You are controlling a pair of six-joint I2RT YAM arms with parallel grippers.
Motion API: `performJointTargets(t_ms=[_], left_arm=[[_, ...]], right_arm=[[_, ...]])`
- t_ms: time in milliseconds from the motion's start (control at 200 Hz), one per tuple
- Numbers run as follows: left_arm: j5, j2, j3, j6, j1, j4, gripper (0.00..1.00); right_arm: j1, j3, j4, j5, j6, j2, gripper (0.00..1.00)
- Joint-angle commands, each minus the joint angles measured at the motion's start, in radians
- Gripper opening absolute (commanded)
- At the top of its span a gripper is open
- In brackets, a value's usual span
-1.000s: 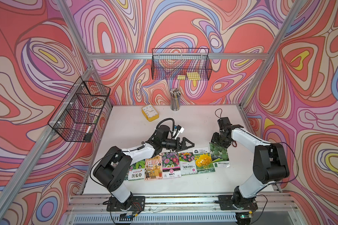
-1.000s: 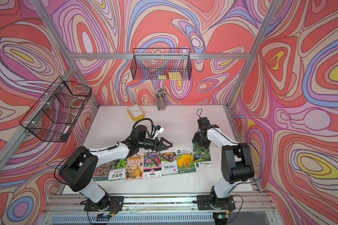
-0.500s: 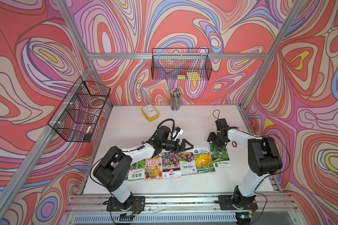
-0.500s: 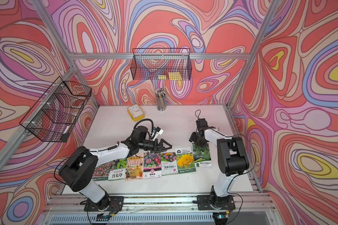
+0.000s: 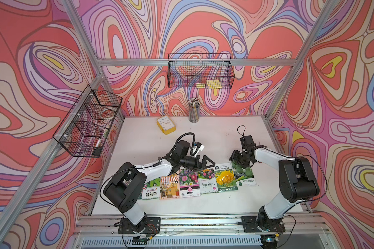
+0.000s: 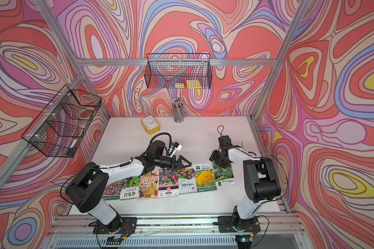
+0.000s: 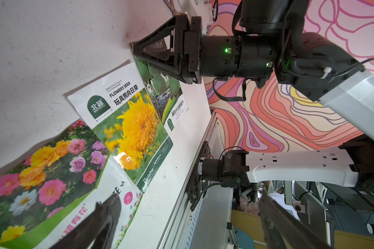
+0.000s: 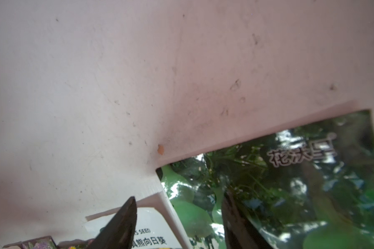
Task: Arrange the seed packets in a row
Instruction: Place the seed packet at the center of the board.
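So, not much has moved in the last second except the right gripper (image 8: 179,199). It has slid from over the far end of the gourd packet (image 5: 245,176) toward the corner next to the sunflower packet (image 5: 225,177), and it sits low there. Its fingers (image 8: 125,220) are partway apart, one over the sunflower packet's white top and one over the gourd packet, with nothing pinched between them as far as I can see. The left gripper (image 7: 188,197) hasn't budged. It's spread wide and empty above the mixed-flower packet (image 5: 207,180) on the sunflower packet's other side.

None of the seed packets (image 6: 168,183) have shifted except the gourd one, which has moved and turned slightly. All seven lie flat on the table (image 5: 203,133), with five running off from the sunflower packet on the left gripper's side and the gourd one ending the row. That one sits a bit further back than the sunflower packet. Their edges touch or slightly overlap, and I can't tell which is on top.

My read: the row's basically done, and this looks like a last nudge to square up the end packet.
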Motion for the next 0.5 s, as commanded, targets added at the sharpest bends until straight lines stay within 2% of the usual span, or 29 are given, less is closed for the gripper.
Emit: performJointTargets(t_ms=[0,255,496], left_arm=[[-0.007,-0.01,0.023,0.018,-0.005,-0.011,0.99],[-0.008,-0.005,0.03,0.02,-0.008,-0.012,0.99],[-0.011,-0.002,0.042,0.03,-0.015,-0.028,0.99]], right_arm=[[0.006,-0.051,-0.027,-0.033,0.032,-0.022,0.63],[0.007,-0.109,-0.036,-0.028,0.034,-0.065,0.63],[0.006,-0.074,-0.031,-0.085,0.047,-0.118,0.64]])
